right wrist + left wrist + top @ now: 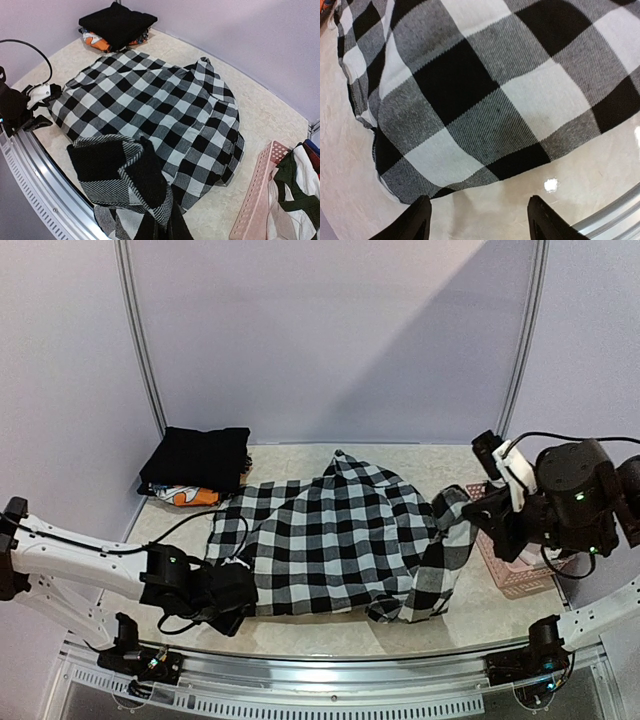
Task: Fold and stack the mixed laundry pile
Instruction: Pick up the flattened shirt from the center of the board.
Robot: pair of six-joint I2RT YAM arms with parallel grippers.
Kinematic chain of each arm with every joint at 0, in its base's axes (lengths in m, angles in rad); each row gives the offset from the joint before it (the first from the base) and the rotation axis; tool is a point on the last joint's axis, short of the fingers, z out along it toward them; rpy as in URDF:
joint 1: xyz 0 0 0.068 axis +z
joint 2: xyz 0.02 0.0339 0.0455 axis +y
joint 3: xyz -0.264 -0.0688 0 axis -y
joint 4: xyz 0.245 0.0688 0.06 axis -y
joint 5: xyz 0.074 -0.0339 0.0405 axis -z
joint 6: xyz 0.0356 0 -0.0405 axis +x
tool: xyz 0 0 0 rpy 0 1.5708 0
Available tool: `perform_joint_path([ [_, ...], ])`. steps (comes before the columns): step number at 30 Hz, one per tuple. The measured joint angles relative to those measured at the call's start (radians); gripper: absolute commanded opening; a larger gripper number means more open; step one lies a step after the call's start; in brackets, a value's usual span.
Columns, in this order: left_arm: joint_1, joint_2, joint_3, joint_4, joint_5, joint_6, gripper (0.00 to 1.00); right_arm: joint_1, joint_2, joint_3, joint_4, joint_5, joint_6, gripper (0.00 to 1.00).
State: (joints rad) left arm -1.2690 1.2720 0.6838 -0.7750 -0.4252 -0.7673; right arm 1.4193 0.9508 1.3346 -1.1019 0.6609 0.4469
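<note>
- Found left jaws wide apart, empty, just beside hem of checked shirt [330,535], spread flat on table [330,637].
- Found right jaws clamped on its lifted sleeve [447,540].

Soft, even light fills all three views. In the top view a broad diagonal shadow darkens the right of the back wall [420,350]. The left wrist view is crisp on the checked garment [485,100], with a small glare spot on the worktop [550,185]. The right wrist view bends the rail [35,170] at its edge
</note>
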Motion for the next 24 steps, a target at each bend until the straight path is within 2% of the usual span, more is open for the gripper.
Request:
perform_joint_path([
  [4,-0.019,0.067,-0.004,-0.006,0.000,-0.004,0.67,0.000,0.008,-0.070,0.019,-0.029,0.003,0.00],
  [10,-0.021,0.150,-0.002,0.002,0.013,0.015,0.75,0.000,-0.063,-0.100,0.028,-0.040,0.021,0.00],
  [16,-0.005,0.258,0.069,0.028,-0.010,0.047,0.71,0.000,-0.104,-0.113,0.032,-0.046,0.040,0.00],
  [18,0.013,0.281,0.087,0.048,-0.011,0.064,0.66,0.000,-0.106,-0.119,0.032,-0.047,0.046,0.00],
  [20,0.034,0.292,0.093,0.070,-0.005,0.082,0.54,0.000,-0.111,-0.123,0.031,-0.047,0.048,0.00],
  [24,0.064,0.317,0.103,0.106,0.007,0.119,0.21,0.000,-0.125,-0.132,0.026,-0.046,0.055,0.00],
])
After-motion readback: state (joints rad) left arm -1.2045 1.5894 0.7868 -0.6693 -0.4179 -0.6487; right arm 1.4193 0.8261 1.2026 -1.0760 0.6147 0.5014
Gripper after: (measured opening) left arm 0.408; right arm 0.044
